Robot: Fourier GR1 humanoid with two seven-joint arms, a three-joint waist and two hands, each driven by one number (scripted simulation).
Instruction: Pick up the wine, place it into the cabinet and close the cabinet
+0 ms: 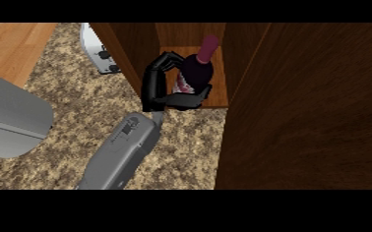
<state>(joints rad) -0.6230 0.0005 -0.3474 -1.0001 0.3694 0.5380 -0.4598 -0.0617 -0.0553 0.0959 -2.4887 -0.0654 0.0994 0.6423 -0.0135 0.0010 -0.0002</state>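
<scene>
My left robot hand was clenched round the wine, fingers behind and thumb in front, to hold it upright inside the cabinet. I judged release came next, as the door stood open.

The wine bottle is dark glass with a maroon-capped neck and a white-and-red label. It sits inside the open cabinet, over its lighter wooden shelf, neck pointing toward the back. The left robot hand is curled around its body. The dark cabinet door stands swung open at the right.
</scene>
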